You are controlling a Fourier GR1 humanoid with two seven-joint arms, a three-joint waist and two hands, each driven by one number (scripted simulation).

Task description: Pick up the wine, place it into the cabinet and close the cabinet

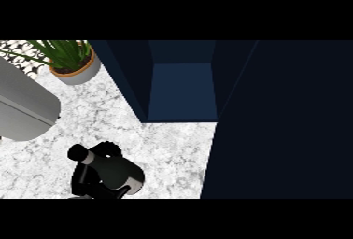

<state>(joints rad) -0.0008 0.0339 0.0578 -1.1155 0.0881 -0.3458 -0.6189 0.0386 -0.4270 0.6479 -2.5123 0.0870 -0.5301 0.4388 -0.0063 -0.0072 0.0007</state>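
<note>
**Fingers (109, 148) curled round the wine bottle (110, 170): now for a clean carry into the cabinet (183, 88)**

Keep the left hand (81, 179) wrapped round the bottle just as now, black fingers closed over its dark body. Held in front of the cabinet and to the left of its open mouth, well short of it, over the counter (165, 154). Cannot tell whether already lifted or resting on the stone.

Mind the tilt: neck pointing away to the cabinet's left, pale base toward the near edge. Best to straighten it before going in, judging by how narrow the opening looks.

Lift first, then travel. Aim for the middle of the blue inside, between the dark left wall and the open door (283, 121) standing at the opening's right. Come in from straight ahead of the cabinet rather than slanting across, to avoid clipping the front edge of that left wall.

Set down deep enough to leave room for the door's swing. Open the fingers only once the base sits flat.

No trouble likely from the plant pot (77, 72), well to the cabinet's left.
</note>
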